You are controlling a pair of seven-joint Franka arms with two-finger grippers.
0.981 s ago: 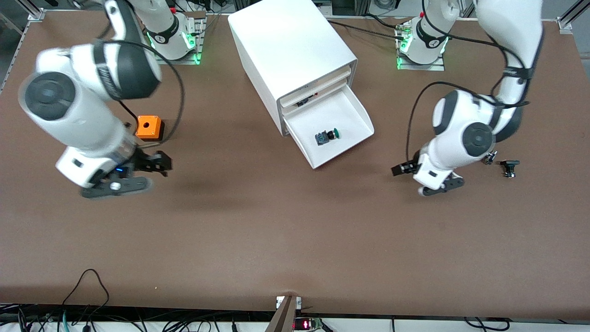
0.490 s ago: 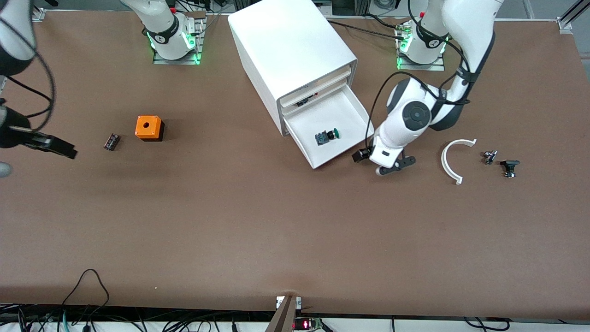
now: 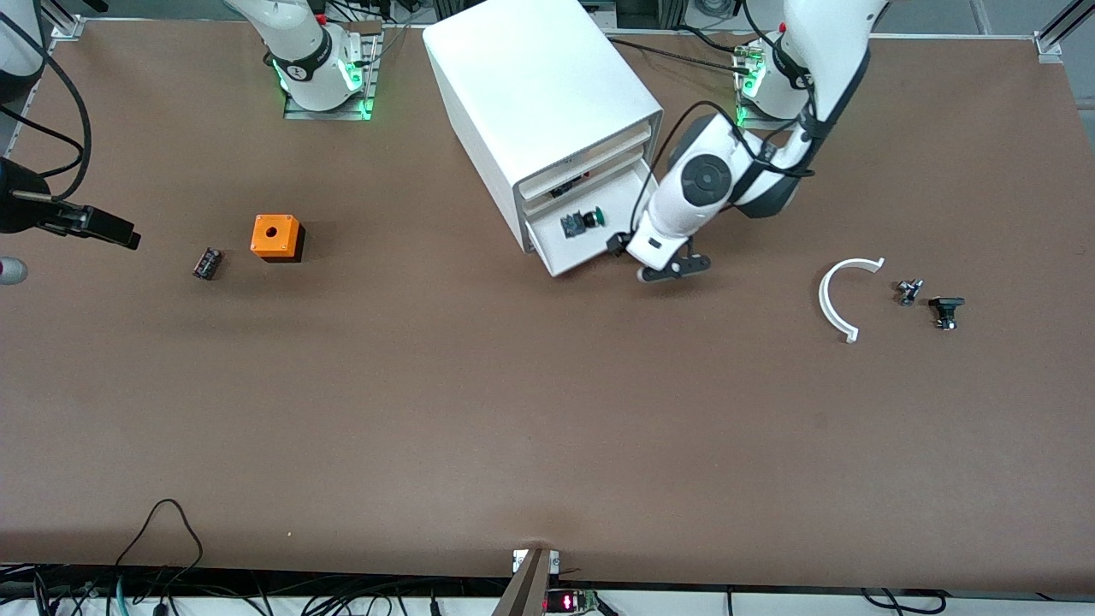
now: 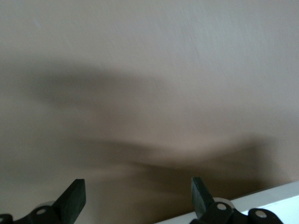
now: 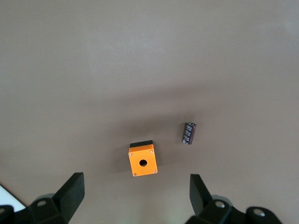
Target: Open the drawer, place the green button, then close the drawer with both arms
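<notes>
The lowest drawer [image 3: 552, 253] of the white cabinet [image 3: 530, 85] stands partly open. The button [image 3: 582, 221], with its green cap and blue rear block, lies in it. My left gripper [image 3: 648, 257] is open and low at the drawer's front corner toward the left arm's end. In the left wrist view my left gripper [image 4: 138, 205] spans bare table, with a white edge [image 4: 275, 198] beside one finger. My right gripper [image 3: 98, 227] is up in the air at the right arm's end of the table. In the right wrist view my right gripper [image 5: 136, 198] is open and empty.
An orange cube with a hole [image 3: 275, 237] [image 5: 142, 160] and a small dark part [image 3: 206, 263] [image 5: 189, 133] lie toward the right arm's end. A white curved piece [image 3: 843, 295] and two small parts [image 3: 908, 291] [image 3: 945, 310] lie toward the left arm's end.
The left gripper has moved to the drawer's front and the drawer has slid partway into the cabinet with the button in it. The right arm has risen and drawn off to its table end.
</notes>
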